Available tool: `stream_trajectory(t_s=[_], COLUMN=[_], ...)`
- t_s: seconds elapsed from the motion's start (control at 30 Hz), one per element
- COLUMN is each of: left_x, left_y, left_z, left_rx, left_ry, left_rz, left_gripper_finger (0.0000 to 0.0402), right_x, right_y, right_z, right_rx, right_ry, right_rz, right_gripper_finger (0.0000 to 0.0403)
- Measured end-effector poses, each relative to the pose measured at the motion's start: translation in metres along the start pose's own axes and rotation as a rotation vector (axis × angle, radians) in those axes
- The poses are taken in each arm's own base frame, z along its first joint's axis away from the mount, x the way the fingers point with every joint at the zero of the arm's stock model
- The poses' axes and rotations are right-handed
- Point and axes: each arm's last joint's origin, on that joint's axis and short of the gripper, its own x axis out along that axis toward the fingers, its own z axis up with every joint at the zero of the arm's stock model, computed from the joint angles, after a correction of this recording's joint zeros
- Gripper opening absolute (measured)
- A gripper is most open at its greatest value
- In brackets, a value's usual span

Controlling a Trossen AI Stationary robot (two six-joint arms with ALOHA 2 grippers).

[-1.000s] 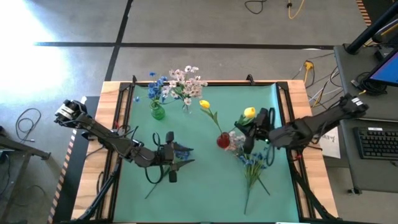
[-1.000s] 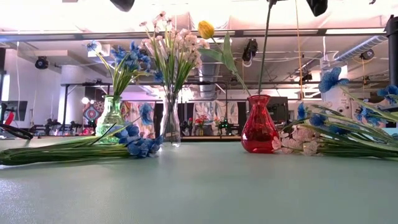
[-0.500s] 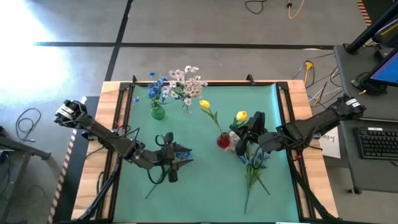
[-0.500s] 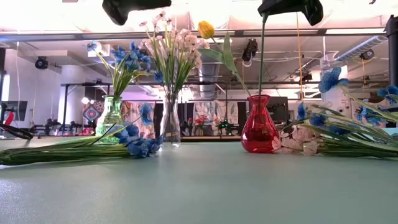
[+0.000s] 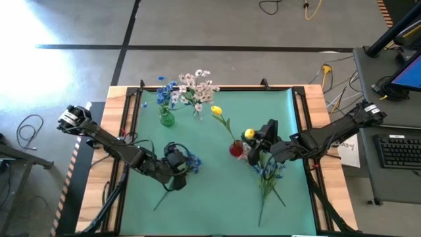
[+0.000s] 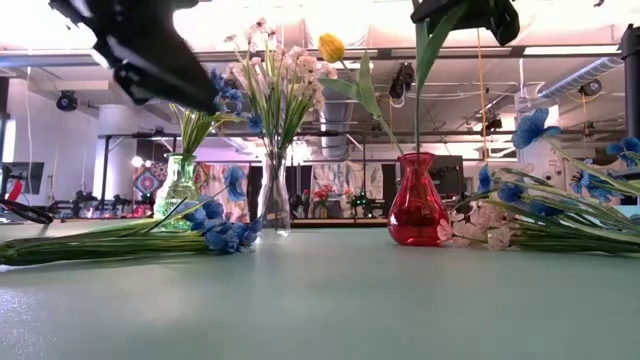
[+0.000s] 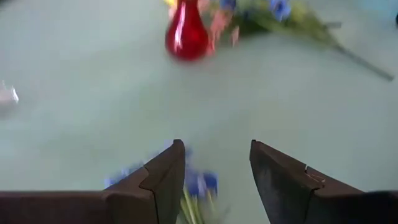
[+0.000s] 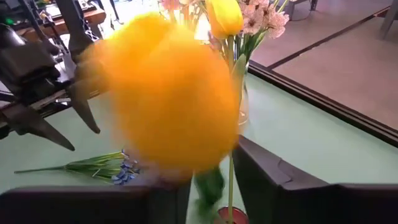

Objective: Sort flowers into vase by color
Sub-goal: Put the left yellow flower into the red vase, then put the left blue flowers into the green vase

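A yellow tulip (image 5: 249,134) stands loose between my right gripper's opening fingers above the red vase (image 5: 236,149), which holds another yellow tulip (image 5: 216,111). In the low view its stalk (image 6: 417,105) runs down into the red vase's mouth (image 6: 416,156). My left gripper (image 7: 217,180) is open and points down over a blue flower (image 5: 191,162) lying flat on the mat. The blossoms (image 7: 200,184) show between its fingers without touching them. Blue flowers stand in a green vase (image 5: 166,119). Pink-white sprays stand in a clear vase (image 5: 197,109). My right gripper is letting go of the yellow tulip's stalk (image 8: 211,182), just below the bud (image 8: 165,93). The fingers come from the table's right side. The stalk stands upright below them, with its lower end at the red vase's mouth.
A loose pile of blue and pink-white flowers (image 5: 266,172) lies on the mat right of the red vase, under my right arm. The green and clear vases stand near the far edge. Bare mat (image 5: 217,204) lies toward the near edge.
My right gripper has moved toward the table's left and down, carrying the yellow tulip over the red vase and lowering its stalk into the mouth. My left gripper has tipped its fingers downward and dropped toward the blue flower on the mat.
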Motion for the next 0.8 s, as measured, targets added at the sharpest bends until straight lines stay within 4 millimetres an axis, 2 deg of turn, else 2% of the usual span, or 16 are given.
stream_trajectory(t_s=[0.2, 0.4, 0.6, 0.8], left_x=[-0.001, -0.004, -0.006, -0.006], left_y=[0.005, 0.01, 0.013, 0.011], left_z=[-0.011, -0.022, -0.027, -0.028], left_rx=[-0.065, -0.126, -0.227, -0.313], left_ry=[0.17, 0.334, 0.412, 0.442], left_rz=[-0.026, -0.023, 0.013, 0.008], left_gripper_finger=[0.0171, 0.0207, 0.0255, 0.0268], right_x=[-0.001, -0.007, -0.01, -0.01], right_y=[-0.001, -0.004, -0.005, -0.005], right_z=[0.001, 0.005, 0.007, 0.006], right_rx=[0.004, 0.019, 0.028, 0.027], right_ry=[-0.003, 0.015, 0.036, 0.041], right_rz=[0.002, 0.055, 0.098, 0.103], right_gripper_finger=[0.0149, 0.0179, 0.0204, 0.0219])
